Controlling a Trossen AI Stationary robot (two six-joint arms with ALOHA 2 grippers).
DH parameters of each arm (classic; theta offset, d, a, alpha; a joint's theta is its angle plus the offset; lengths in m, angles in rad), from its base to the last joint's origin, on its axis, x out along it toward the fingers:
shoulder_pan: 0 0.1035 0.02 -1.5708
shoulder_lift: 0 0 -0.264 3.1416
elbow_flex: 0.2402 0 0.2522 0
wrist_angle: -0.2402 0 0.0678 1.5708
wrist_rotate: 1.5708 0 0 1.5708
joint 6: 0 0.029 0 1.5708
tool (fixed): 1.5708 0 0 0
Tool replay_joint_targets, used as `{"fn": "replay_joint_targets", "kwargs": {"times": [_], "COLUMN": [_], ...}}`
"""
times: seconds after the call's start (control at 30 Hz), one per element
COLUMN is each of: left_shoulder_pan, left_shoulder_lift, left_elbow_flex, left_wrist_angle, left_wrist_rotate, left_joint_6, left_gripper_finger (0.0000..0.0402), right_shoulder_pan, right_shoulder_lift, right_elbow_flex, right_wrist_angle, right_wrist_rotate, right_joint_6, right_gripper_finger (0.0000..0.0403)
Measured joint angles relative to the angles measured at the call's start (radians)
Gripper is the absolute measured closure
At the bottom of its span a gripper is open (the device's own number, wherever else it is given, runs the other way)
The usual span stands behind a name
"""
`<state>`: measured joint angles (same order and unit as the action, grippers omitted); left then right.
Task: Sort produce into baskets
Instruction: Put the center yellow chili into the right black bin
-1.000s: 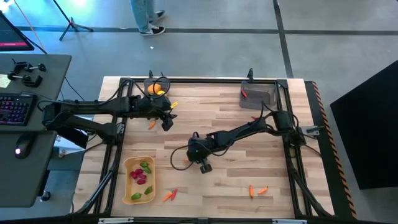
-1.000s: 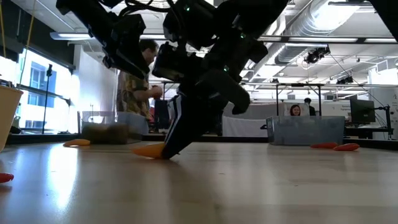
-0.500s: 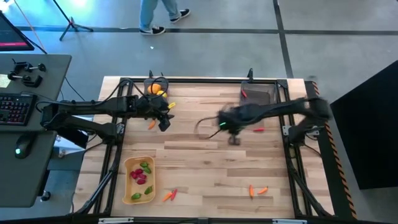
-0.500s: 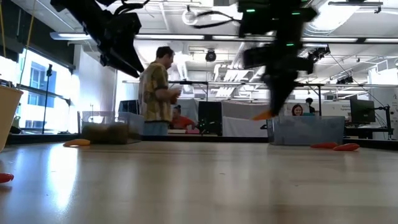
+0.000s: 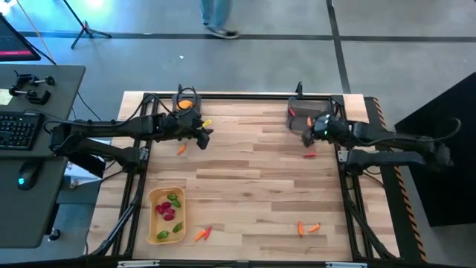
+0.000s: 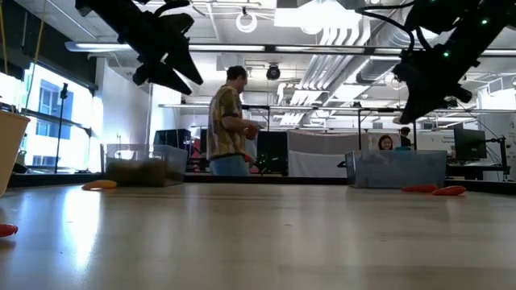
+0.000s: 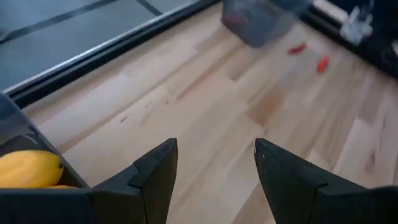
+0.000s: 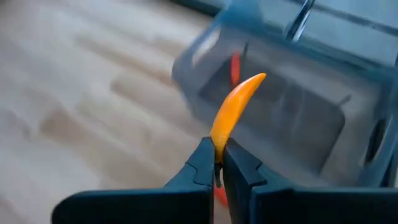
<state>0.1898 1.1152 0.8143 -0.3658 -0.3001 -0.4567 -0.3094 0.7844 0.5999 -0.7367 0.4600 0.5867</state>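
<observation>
From the overhead camera I read the right claw [image 5: 307,136] at roughly 1 o'clock on the counter [image 5: 253,186], beside the near edge of the right-hand grey bin [image 5: 309,115]. Its fingers are clamped on the stem end of an orange chilli [image 8: 233,115], which points up toward that bin; a red piece [image 8: 235,67] already lies inside. A red chilli [image 5: 310,155] rests on the counter just beside the right claw, toward 5 o'clock of it. The left claw [image 5: 202,135] sits at about 11 o'clock on the counter, with its fingers [image 7: 155,171] apart and nothing between them, next to the left-hand grey bin [image 5: 186,100] that holds a yellow fruit [image 7: 30,168]. An orange carrot shape [image 5: 181,149] lies on the counter just at 7 o'clock of the left claw. The tan tray [image 5: 166,214] stands at 8 o'clock on the counter with green and magenta pieces [image 5: 168,211] in it. One orange and one red piece lie just beside it at 7 o'clock, and two more [image 5: 308,228] orange ones at 5 o'clock. A person [image 6: 227,131] stands in the room beyond.
</observation>
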Motion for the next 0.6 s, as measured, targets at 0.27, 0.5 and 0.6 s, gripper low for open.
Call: {"fn": "replay_joint_targets", "kwargs": {"times": [0.27, 0.5, 0.6], "left_shoulder_pan": [0.0, 0.0, 0.0], "left_shoulder_lift": [0.011, 0.011, 0.011], "left_elbow_flex": [0.0, 0.0, 0.0], "left_wrist_angle": [0.072, 0.072, 0.072], "left_wrist_rotate": [-0.038, -0.027, -0.023], "left_joint_6": [-0.112, -0.143, -0.142], "left_gripper_finger": [0.0202, 0.0202, 0.0202], "right_shoulder_pan": [-0.293, -0.444, -0.472], "right_shoulder_lift": [0.057, 0.196, 0.217], "right_elbow_flex": [0.0, 0.0, 0.0], "right_wrist_angle": [0.223, 0.276, 0.314], "right_wrist_rotate": [-0.184, -0.286, -0.339], "right_joint_6": [-0.166, -0.145, -0.137], "right_gripper_finger": [0.0395, 0.0322, 0.0261]}}
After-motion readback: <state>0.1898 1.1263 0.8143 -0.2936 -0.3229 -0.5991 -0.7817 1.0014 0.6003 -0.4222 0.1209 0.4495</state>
